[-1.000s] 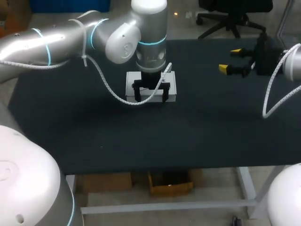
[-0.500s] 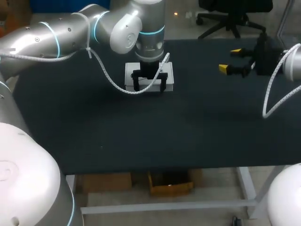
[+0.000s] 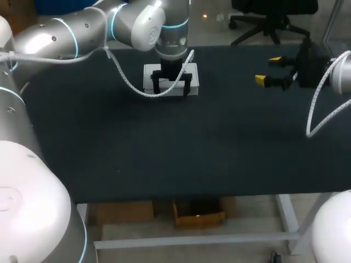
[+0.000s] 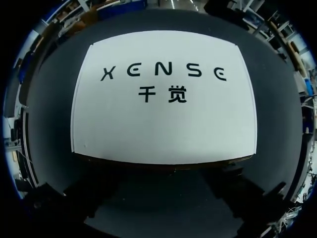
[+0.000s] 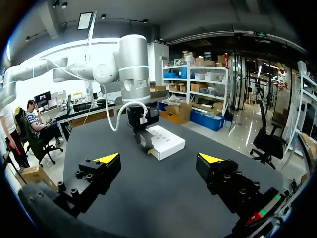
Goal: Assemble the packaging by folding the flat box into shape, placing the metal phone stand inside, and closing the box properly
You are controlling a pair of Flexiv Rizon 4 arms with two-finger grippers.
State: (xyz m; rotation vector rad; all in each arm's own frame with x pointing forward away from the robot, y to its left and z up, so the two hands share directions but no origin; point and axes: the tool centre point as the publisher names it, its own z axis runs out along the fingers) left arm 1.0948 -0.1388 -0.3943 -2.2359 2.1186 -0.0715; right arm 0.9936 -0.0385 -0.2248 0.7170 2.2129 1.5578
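Note:
A closed white box (image 3: 171,76) with dark print on its lid lies flat on the table near the far edge. My left gripper (image 3: 173,90) hangs right over the box's near side, its dark fingers wide apart and open, holding nothing. In the left wrist view the box (image 4: 163,99) lies just ahead of the left gripper (image 4: 163,183). My right gripper (image 3: 270,70) hovers open at the far right, well away from the box. In the right wrist view the right gripper (image 5: 159,161) faces the box (image 5: 168,141) across the table. No phone stand shows.
The black table top (image 3: 192,148) stretches from the box to the front edge. Its far edge (image 3: 230,48) runs a short way behind the box. The left arm's white coiled cable (image 3: 127,86) hangs beside the box.
My left arm has moved toward the table's far edge, and the white box has slid that way along with its gripper. The right arm has stayed still.

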